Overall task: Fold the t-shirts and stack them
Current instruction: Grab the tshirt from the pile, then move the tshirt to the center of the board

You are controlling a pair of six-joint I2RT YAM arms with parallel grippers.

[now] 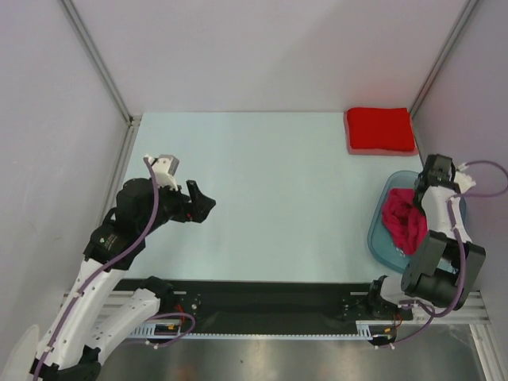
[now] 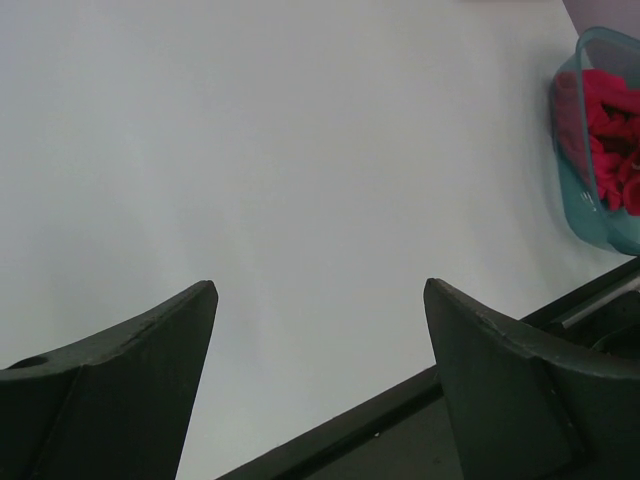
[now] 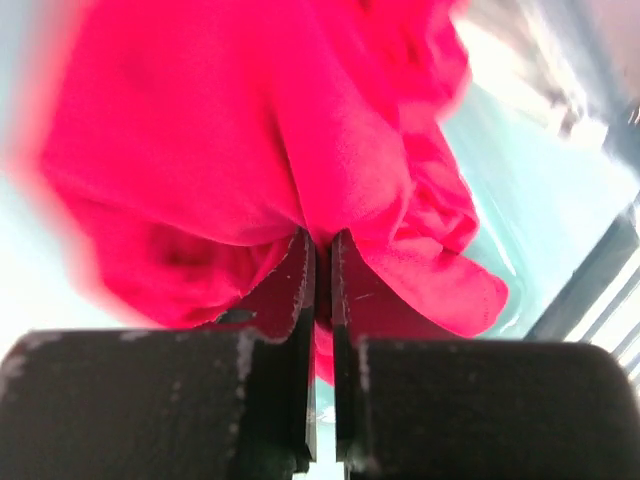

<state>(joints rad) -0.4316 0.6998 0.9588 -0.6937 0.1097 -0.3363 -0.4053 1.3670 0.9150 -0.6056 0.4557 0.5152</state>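
Note:
A red t-shirt (image 1: 380,130) lies folded flat at the table's far right corner. A magenta-pink t-shirt (image 1: 403,221) sits crumpled in the blue-grey plastic tub (image 1: 379,232) at the right edge. It also shows in the left wrist view (image 2: 612,130). My right gripper (image 3: 322,240) is over the tub, shut on a fold of the pink t-shirt (image 3: 250,130), with cloth bunched round its tips. My left gripper (image 1: 200,204) hangs over bare table at the left, open and empty, as the left wrist view (image 2: 320,290) shows.
Grey walls with metal corner posts close in the table on three sides. A black rail (image 1: 270,305) runs along the near edge between the arm bases. The tub shows at the right edge of the left wrist view (image 2: 590,205).

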